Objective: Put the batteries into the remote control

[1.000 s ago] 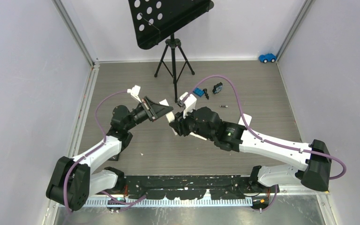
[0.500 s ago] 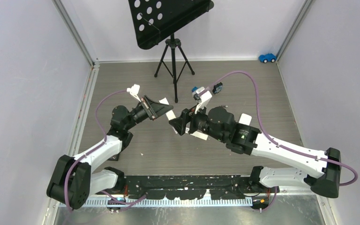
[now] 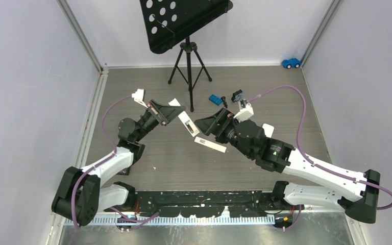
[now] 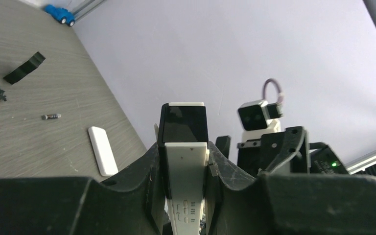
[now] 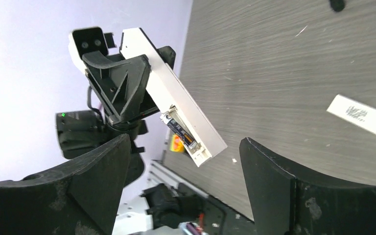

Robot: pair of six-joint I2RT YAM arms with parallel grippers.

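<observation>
The white remote control is held off the table by my left gripper, whose jaws are shut on its sides; in the left wrist view the remote stands between the fingers of this gripper. The right wrist view shows the remote with its end compartment open and a dark battery lying in it. My right gripper faces that end with jaws wide apart and nothing between them; from above it sits just right of the remote. Another battery lies loose on the table.
A white labelled strip lies on the table under the right gripper, and a small white plate lies further right. Behind are a blue brick, a black-and-blue block, a music-stand tripod and a blue toy car.
My right gripper has opened wide and drawn back to the right from the remote's end. The left gripper has shifted slightly, keeping hold of the remote.
</observation>
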